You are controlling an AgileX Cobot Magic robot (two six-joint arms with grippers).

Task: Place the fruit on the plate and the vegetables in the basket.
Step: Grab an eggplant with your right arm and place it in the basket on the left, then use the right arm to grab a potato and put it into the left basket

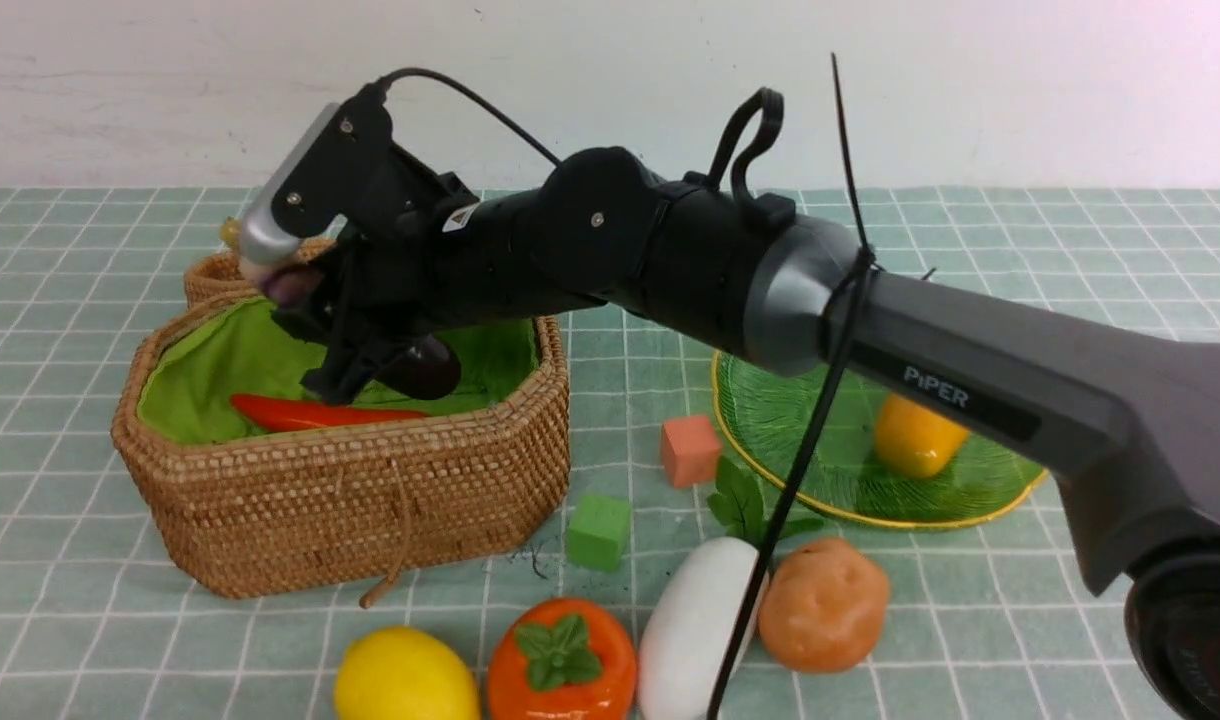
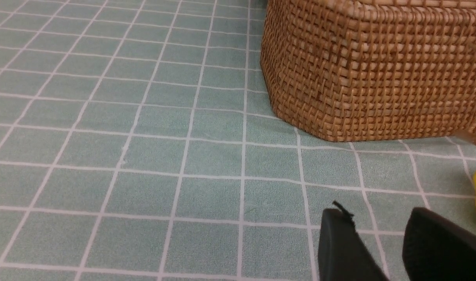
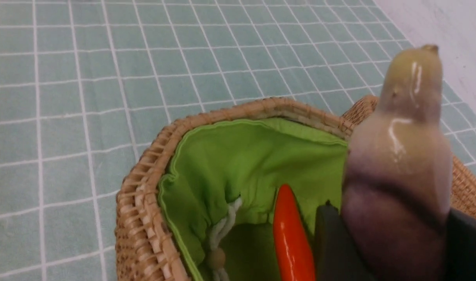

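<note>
Front view: the right gripper [image 1: 370, 350] holds the eggplant [image 1: 430, 368] over the basket [image 1: 370, 480], where the chili pepper lies; the mango [image 1: 915, 435] sits on the plate [image 1: 790, 420]; lemon [image 1: 405, 675], persimmon [image 1: 560, 660], radish [image 1: 690, 625] and potato [image 1: 825, 605] wait on the table [image 1: 970, 230]. Left wrist view: left gripper [image 2: 378, 230] parted, empty. Right wrist view: eggplant clamped above the basket.

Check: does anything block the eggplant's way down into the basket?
Nothing visible does. The right gripper holds the eggplant above the open basket. Only the chili pepper lies inside, close to the drop spot, with bare lining around it; the eggplant may land against it.
</note>
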